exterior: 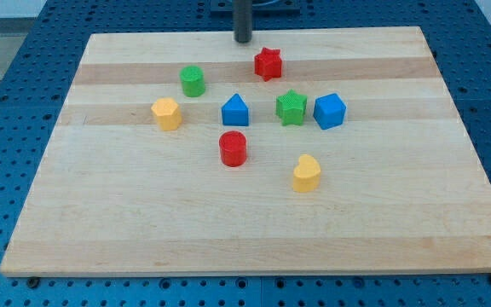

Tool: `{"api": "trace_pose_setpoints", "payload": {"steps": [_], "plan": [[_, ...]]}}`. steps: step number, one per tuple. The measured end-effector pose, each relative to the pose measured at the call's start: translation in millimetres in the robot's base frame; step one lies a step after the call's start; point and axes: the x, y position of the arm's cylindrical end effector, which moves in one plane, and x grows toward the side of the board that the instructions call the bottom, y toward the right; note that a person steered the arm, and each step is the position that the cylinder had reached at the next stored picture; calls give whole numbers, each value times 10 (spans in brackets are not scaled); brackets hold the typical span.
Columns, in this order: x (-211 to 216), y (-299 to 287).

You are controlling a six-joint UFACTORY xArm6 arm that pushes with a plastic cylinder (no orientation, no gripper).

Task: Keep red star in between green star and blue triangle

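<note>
The red star lies near the view's top, above the gap between the blue triangle and the green star, which sit side by side in the middle row. My tip is at the board's top edge, up and to the left of the red star, apart from it. No block touches the tip.
A green cylinder and a yellow hexagonal block lie left of the blue triangle. A blue cube sits just off the green star's right side. A red cylinder and a yellow heart-shaped block lie below. The wooden board rests on a blue table.
</note>
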Motion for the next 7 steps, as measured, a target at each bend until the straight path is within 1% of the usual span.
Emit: {"api": "trace_pose_setpoints", "payload": {"steps": [1, 2, 4, 5, 6, 7], "plan": [[28, 721], [300, 1087], [439, 456], [609, 311], [802, 449], [803, 699]]}}
